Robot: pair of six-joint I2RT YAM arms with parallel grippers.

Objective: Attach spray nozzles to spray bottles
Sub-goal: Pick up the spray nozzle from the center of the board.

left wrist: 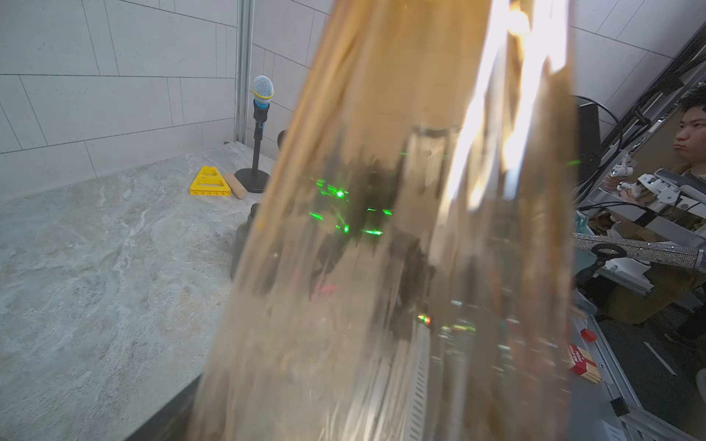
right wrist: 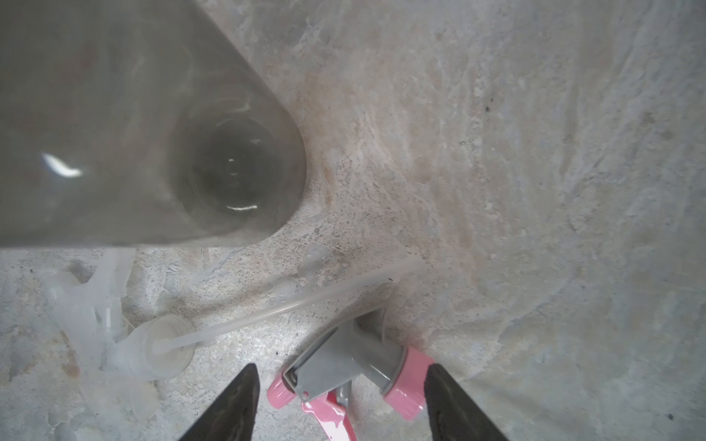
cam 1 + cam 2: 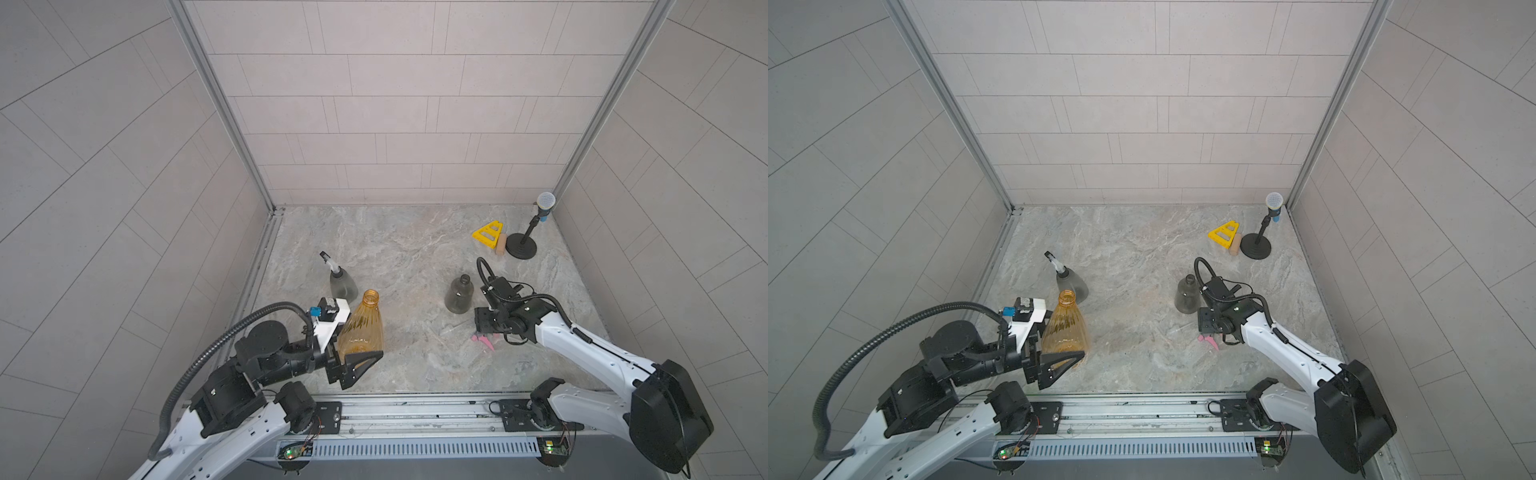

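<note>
My left gripper [image 3: 353, 349] is shut on the lower body of the amber spray bottle [image 3: 361, 328] [image 3: 1065, 328], which is upright with an open neck and fills the left wrist view [image 1: 382, 229]. Behind it stands a smoky grey spray bottle [image 3: 343, 284] with a white-and-black spray nozzle [image 3: 328, 262] on its neck. A second grey bottle [image 3: 459, 295] [image 2: 133, 126] stands open-necked at mid-right. Beside it my right gripper [image 2: 341, 366] is open, its fingers on either side of the grey-and-pink nozzle [image 2: 351, 362] [image 3: 482, 338] lying on the table. The translucent nozzle [image 2: 114, 332] lies close by.
At the back right are a microphone stand [image 3: 521, 247], a yellow triangular piece [image 3: 488, 235] and a small wooden cylinder [image 3: 501, 244]. Tiled walls close off three sides. A metal rail [image 3: 415, 411] runs along the front edge.
</note>
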